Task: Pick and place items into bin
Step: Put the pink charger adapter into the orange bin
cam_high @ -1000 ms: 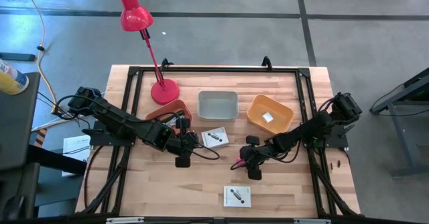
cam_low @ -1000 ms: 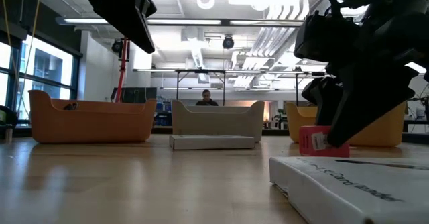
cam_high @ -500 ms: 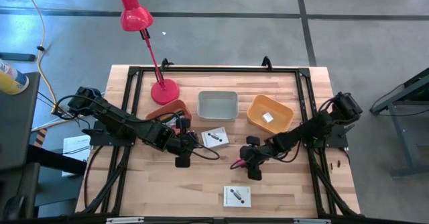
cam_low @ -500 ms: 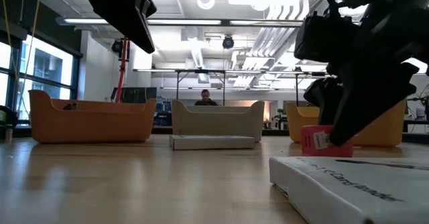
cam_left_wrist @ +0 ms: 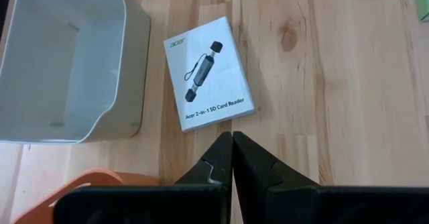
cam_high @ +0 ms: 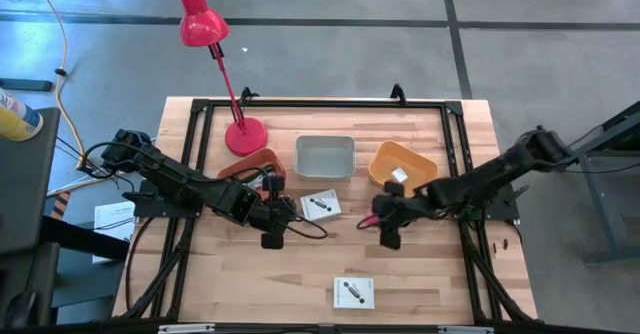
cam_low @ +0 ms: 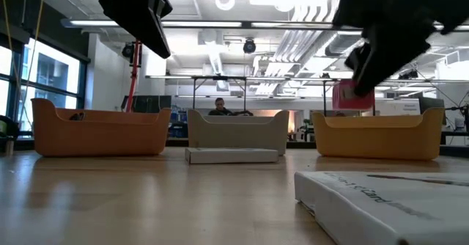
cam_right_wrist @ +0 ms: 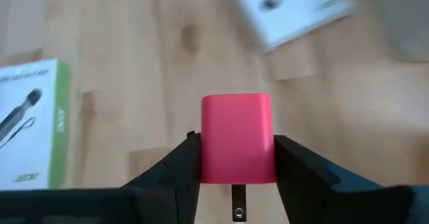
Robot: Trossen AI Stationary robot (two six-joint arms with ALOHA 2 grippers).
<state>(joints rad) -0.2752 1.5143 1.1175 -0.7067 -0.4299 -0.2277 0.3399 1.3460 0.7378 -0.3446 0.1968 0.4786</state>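
Note:
My right gripper is shut on a small pink block and hovers above mid-table, just near of the orange bin. The low view shows the pink block off the wood, at about the height of the orange bin's rim. A tiny white block lies inside that bin. My left gripper is shut and empty, beside a white packet lying flat near the grey bin. A second white packet lies flat by the near edge. My right gripper pinches the pink block between its two fingers, one finger on each opposite side face. The block is lifted clear of the table and sticks out beyond the fingertips.
A red-orange bin sits left of the grey one, and a red desk lamp stands at the far left. A black frame rims the table. Bare wood lies between the two packets.
My right gripper has risen, lifting the pink block off the table, and moved toward the far edge and the orange bin, staying shut on the block. The right arm has swung out to the right. My left arm has kept still.

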